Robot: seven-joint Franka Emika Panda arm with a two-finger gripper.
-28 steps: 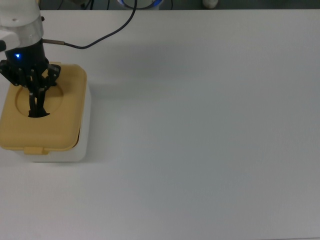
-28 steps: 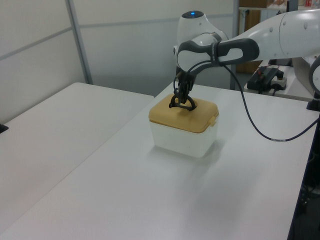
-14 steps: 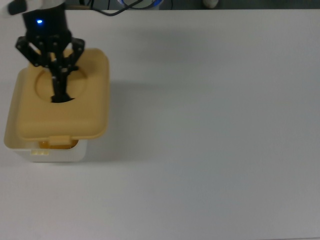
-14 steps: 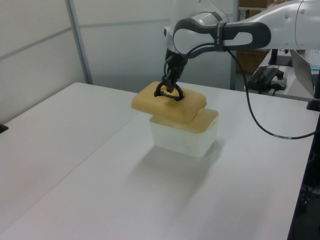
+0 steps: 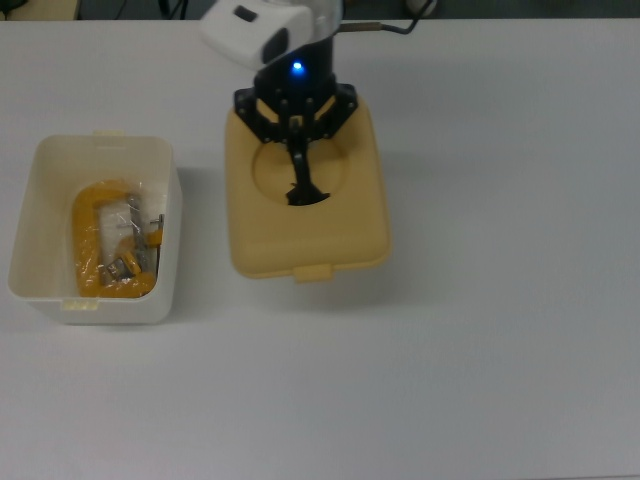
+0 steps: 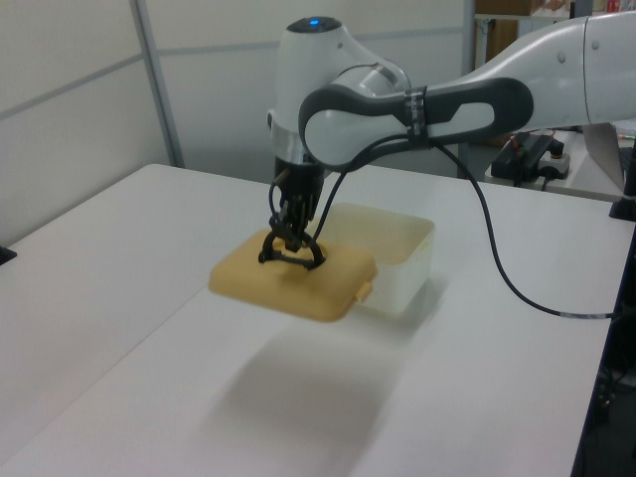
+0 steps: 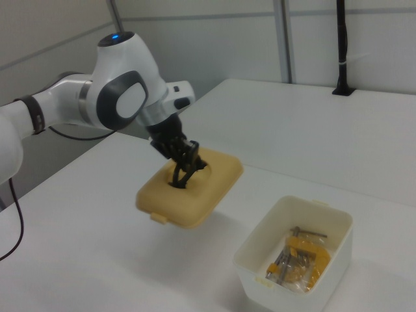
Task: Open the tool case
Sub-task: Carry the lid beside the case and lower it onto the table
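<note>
The gripper (image 5: 299, 186) pinches the black handle (image 6: 291, 254) in the round recess of the tan lid (image 5: 305, 200), and the lid hangs clear of the desk (image 5: 500, 300), its shadow lying well below it in the left view. The white tub (image 5: 92, 232) of the tool case stands apart from the lid, toward the top view's left, open, with a yellow clamp (image 5: 105, 245) and some small metal parts lying inside. So the case looks opened already; the risks lie in putting the lid down. The grip is on a thin handle, so the lid can swing or tip around it; in the right view it hangs tilted, with the latch tab (image 7: 158, 219) side lower. If it is let go from this height it would likely drop onto one edge, bounce or slide, and might knock the tub. A quick sideways move could also swing the lid loose from the fingers. Lowering it slowly and flat, well away from the tub, seems the safer course.
</note>
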